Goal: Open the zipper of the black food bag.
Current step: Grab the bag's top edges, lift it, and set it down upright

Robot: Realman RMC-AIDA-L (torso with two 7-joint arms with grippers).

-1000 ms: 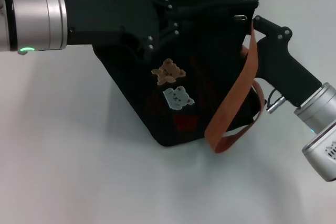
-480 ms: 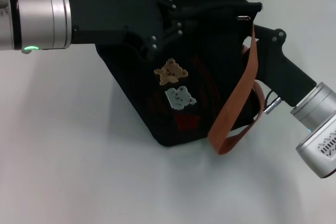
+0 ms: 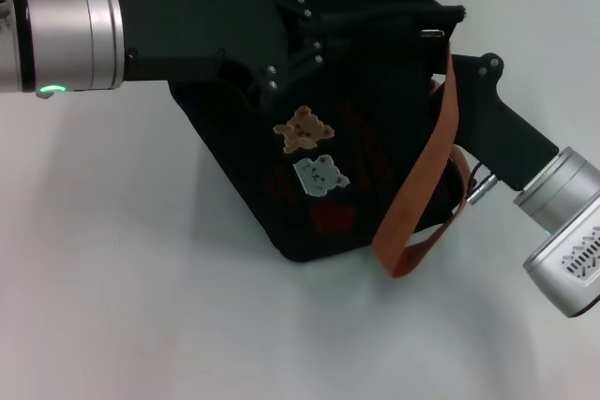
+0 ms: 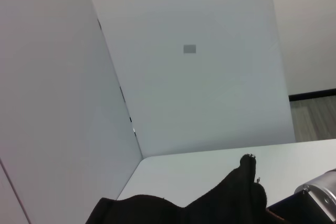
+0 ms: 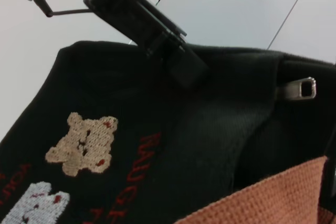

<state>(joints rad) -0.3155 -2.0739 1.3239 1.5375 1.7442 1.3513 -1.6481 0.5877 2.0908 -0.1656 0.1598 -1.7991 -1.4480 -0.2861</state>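
The black food bag (image 3: pixel 328 138) stood tilted on the white bench (image 3: pixel 141 278), its tan bear patch (image 3: pixel 302 128) and pale blue bear patch (image 3: pixel 319 175) facing the head camera; an orange-brown strap (image 3: pixel 422 185) hung down its right side in a loop that reached the bench. The left gripper (image 3: pixel 323 39) reached in from the robot's left across the bag's upper edge; its black jaws lay against the fabric near the top seam, and in the right wrist view one left finger (image 5: pixel 181 64) pressed on the folded black cloth; whether those jaws were clamped on the fabric or merely laid on it could not be told. The right gripper (image 3: pixel 448 53) came up from the robot's right, beside the strap, with its tip at the bag's upper right corner; its jaws were hidden against the black cloth, so their state could not be told either. A small metal pull tab (image 3: pixel 431 34) lay flat on the bag's top edge, just beside the right jaws and beyond the tip of the left jaws; the zipper's (image 5: pixel 296 88) track itself was lost in the dark fabric.
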